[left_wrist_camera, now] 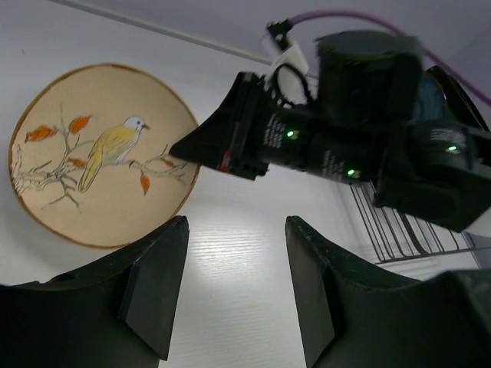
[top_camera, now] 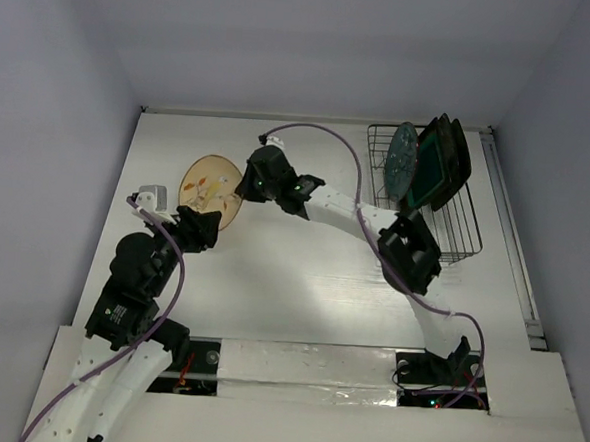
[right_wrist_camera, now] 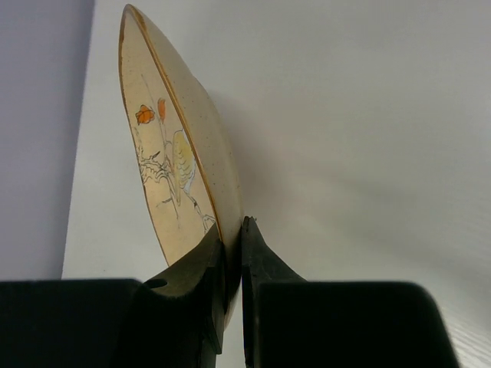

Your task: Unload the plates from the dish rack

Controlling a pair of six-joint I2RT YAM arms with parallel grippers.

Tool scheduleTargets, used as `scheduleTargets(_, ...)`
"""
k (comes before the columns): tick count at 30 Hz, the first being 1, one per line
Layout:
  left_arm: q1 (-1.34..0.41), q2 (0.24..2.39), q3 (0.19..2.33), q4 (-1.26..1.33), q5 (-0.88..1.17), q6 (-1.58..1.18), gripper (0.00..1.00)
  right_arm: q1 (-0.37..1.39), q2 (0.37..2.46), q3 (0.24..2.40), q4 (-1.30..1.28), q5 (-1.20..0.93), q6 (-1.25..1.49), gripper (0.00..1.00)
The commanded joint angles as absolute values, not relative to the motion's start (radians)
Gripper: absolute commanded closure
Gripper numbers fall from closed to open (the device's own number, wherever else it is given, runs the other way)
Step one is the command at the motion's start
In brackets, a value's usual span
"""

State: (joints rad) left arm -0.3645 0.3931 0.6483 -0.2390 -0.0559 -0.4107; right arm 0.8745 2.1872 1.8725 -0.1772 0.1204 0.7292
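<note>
My right gripper (top_camera: 243,186) is shut on the rim of the round cream plate (top_camera: 209,186), which has a bird on a branch painted on it; its fingers (right_wrist_camera: 222,245) pinch the plate's (right_wrist_camera: 180,153) edge from both sides. The plate (left_wrist_camera: 100,153) is held steeply tilted over the left-middle of the table. Just in front of it, my left gripper (top_camera: 205,226) stands open (left_wrist_camera: 236,222) with only bare table between its fingers. At the back right, the black wire dish rack (top_camera: 460,231) holds a round teal plate (top_camera: 404,160) and dark square plates (top_camera: 441,165) on edge.
The right arm (top_camera: 365,220) stretches across the table from the rack side to the plate. Its wrist (left_wrist_camera: 360,138) fills the upper right of the left wrist view, with rack wires (left_wrist_camera: 399,230) behind. Walls enclose the table at back and sides.
</note>
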Motion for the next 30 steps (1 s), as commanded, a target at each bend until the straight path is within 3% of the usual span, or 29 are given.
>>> scheduleTargets(1,-0.360,0.390,0.670,-0.215,-0.064,-0.417,0.50,0.870,2.164,1.986,0.077,0.106,0.906,1.00)
scheduleTargets(8,-0.360,0.379,0.667,-0.212,-0.058,-0.417,0.50,0.870,2.330,2.063,0.029,0.071,0.979,0.97)
scheduleTargets(9,-0.360,0.379,0.666,-0.209,-0.058,-0.417,0.50,0.870,2.332,2.033,0.050,0.064,1.004,0.90)
scheduleTargets(10,-0.360,0.377,0.666,-0.210,-0.057,-0.417,0.50,0.870,2.330,2.010,0.067,0.064,1.014,0.90)
scheduleTargets(11,-0.360,0.377,0.664,-0.209,-0.057,-0.417,0.50,0.870,2.327,1.984,0.092,0.064,1.025,0.79)
scheduleTargets(16,-0.360,0.379,0.661,-0.206,-0.048,-0.416,0.50,0.870,2.321,1.910,0.110,0.055,1.045,0.47)
scheduleTargets(25,-0.360,0.374,0.658,-0.199,-0.035,-0.411,0.50,0.870,2.243,1.770,0.108,0.118,0.980,0.14)
scheduleTargets(30,-0.360,0.367,0.658,-0.199,-0.038,-0.411,0.50,0.870,2.163,1.763,0.025,0.196,0.882,0.07)
